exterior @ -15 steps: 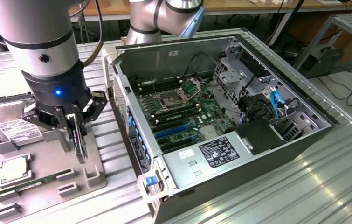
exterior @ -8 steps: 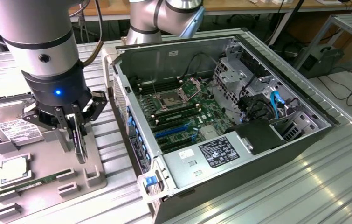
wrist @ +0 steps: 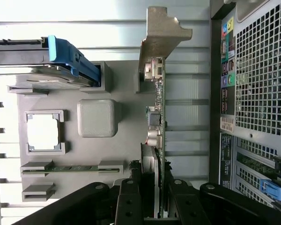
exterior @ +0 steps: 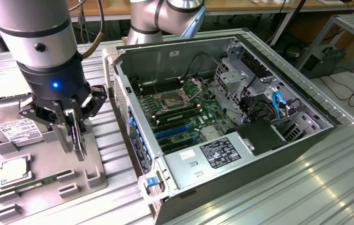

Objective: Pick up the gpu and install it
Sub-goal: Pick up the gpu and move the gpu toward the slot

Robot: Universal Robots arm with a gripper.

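My pincer [exterior: 75, 129] [wrist: 154, 199] is pinching the gpu [exterior: 79, 140] [wrist: 158, 117] — a thin dark card standing on edge, with a pale silver bracket [wrist: 161, 37] at the end away from my fingers [wrist: 131, 206]. It sits over the grey tray [exterior: 51, 164], at the exterior view's left of the open computer case [exterior: 227, 117]. My fingers hide its gripped end — whether its lower edge touches the tray I cannot tell.
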